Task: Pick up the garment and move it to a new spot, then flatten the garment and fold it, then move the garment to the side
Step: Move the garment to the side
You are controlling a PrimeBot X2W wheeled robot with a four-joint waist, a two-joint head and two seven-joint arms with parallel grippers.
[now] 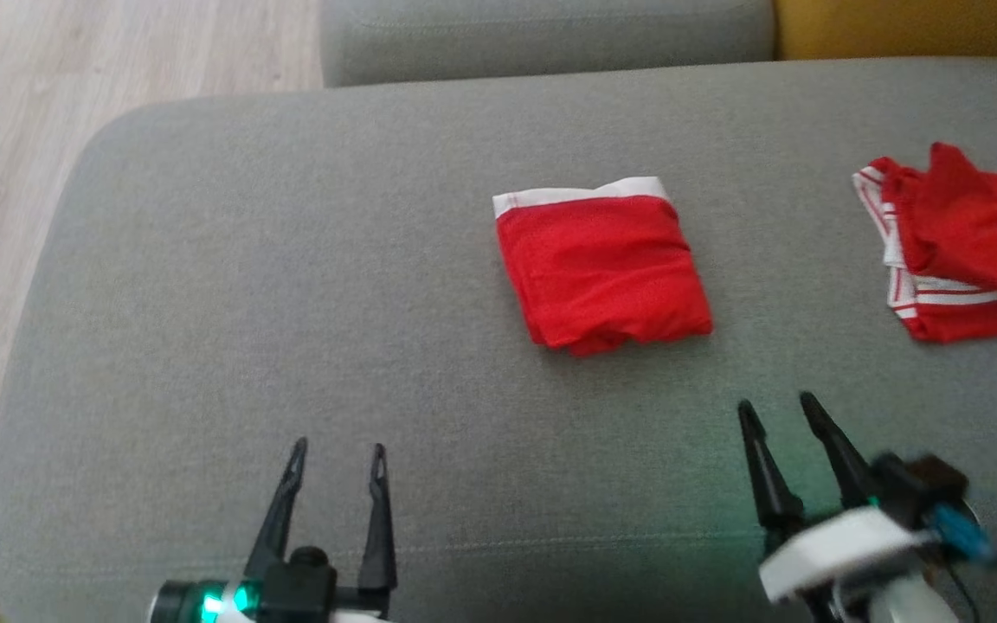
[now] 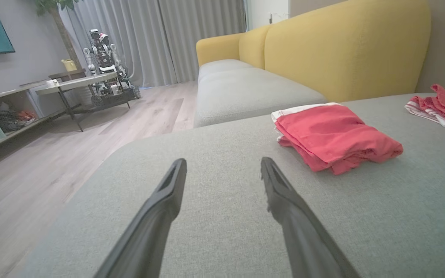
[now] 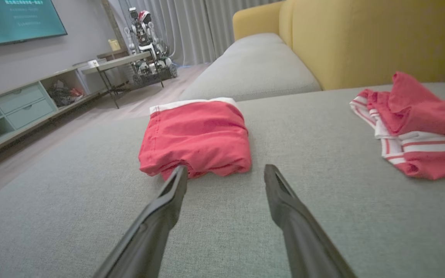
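Now, head view: the folded garment [image 1: 602, 268] sits mid-cushion on the grey sofa [image 1: 247, 303]. The left gripper [image 1: 338, 450] and right gripper [image 1: 775, 402] are spread wide, empty, short of it. Left wrist: soft, light, floppy, so probably best pinched through every layer. Right wrist: red, with a white waistband along the far edge.

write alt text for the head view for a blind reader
A folded red fabric garment with a white waistband lies centred on a grey upholstered cushion. A crumpled red garment with white stripes sits at the right edge. The left tool and right tool stand open and empty below.
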